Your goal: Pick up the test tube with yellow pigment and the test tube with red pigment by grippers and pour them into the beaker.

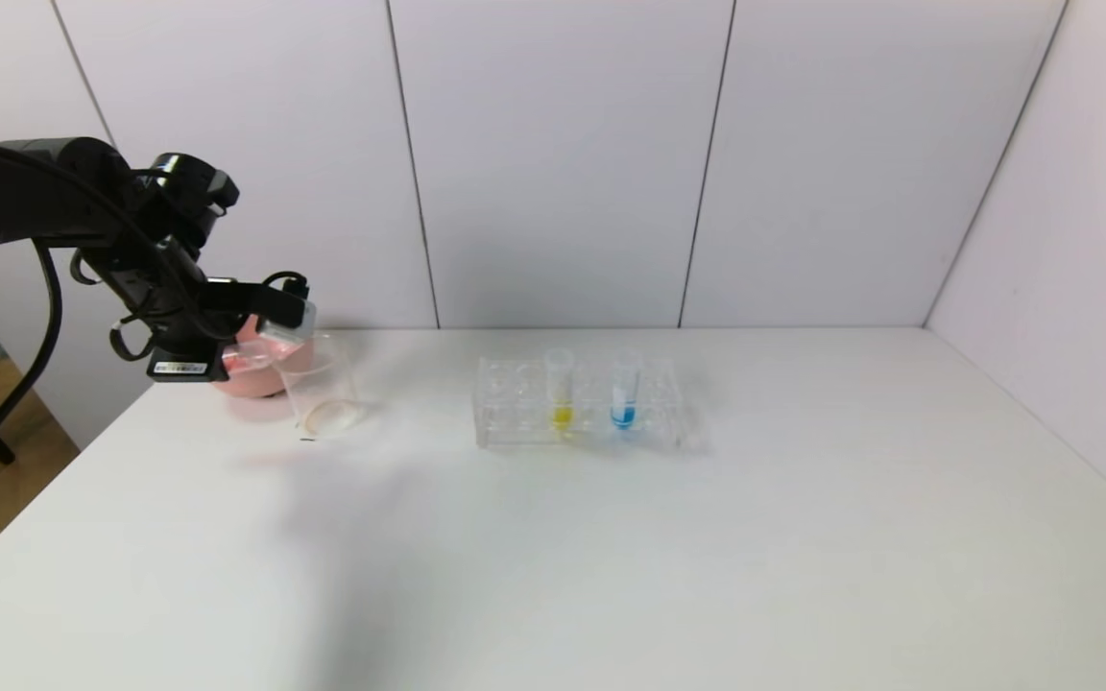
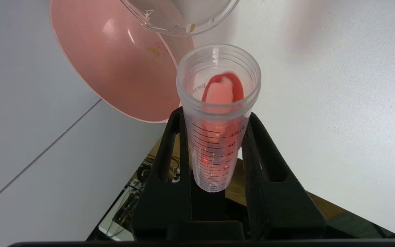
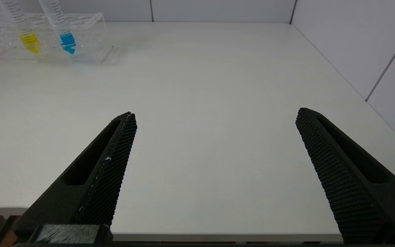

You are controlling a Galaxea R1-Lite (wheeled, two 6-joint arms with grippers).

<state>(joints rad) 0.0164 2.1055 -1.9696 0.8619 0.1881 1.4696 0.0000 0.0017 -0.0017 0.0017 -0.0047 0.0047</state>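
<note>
Here the left claw [image 2: 214,151] clamps the slim clear red-pigment test tube [image 2: 218,113], tipped beside the small clear beaker [image 1: 323,389] near the bench's [image 1: 611,537] far-left corner; its mouth points toward the beaker; the right claw [image 3: 214,144] gapes wide, idle.

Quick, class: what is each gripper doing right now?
Left gripper: shut on the test tube with red pigment, tipped by the beaker.
Right gripper: open, holding nothing.

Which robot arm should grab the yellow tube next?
Probably the right. The right gripper is open and holds nothing, facing the rack with the yellow tube. The left gripper is shut on the red tube, tilted by the beaker.
</note>
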